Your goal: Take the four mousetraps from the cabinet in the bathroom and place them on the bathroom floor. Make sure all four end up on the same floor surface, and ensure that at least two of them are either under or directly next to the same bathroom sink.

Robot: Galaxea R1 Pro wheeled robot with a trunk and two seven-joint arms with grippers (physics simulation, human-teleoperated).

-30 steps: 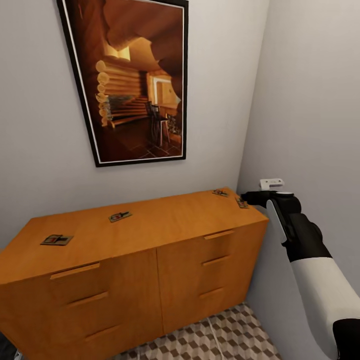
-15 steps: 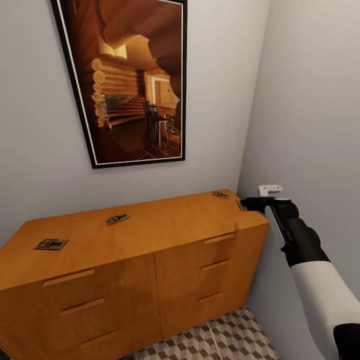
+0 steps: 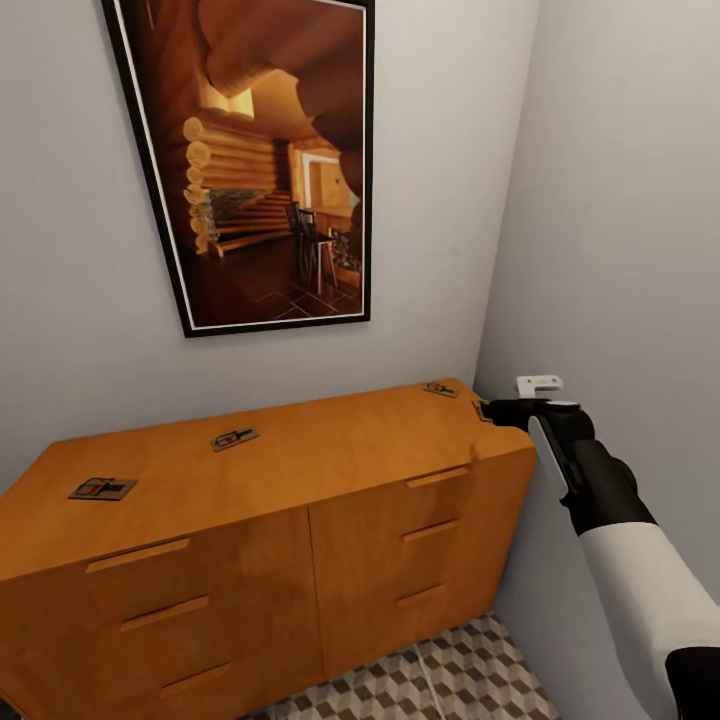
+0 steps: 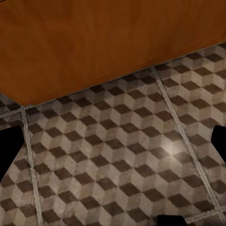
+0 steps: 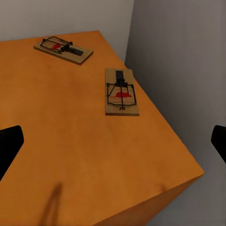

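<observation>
The orange-brown cabinet (image 3: 300, 480) stands against the wall with mousetraps on its top: one at the left end (image 3: 103, 488), one left of the middle (image 3: 235, 438), one at the back right corner (image 3: 440, 389). In the right wrist view that corner trap (image 5: 63, 49) lies beyond a fourth trap (image 5: 121, 92), which lies by the cabinet's right edge. My right gripper (image 3: 487, 408) hovers open at that right edge, just short of the fourth trap, its fingertips (image 5: 9, 146) wide apart. My left gripper (image 4: 113, 146) hangs open over the cube-patterned bathroom floor (image 4: 122, 155) beside the cabinet's base (image 4: 94, 42).
A large framed picture (image 3: 270, 160) hangs above the cabinet. The side wall (image 3: 620, 250) runs close along the cabinet's right end. Patterned floor (image 3: 440, 670) shows in front of the cabinet.
The head view shifted slightly early on. My right gripper has crept a little toward the trap at the cabinet's right edge. The traps have not moved.
</observation>
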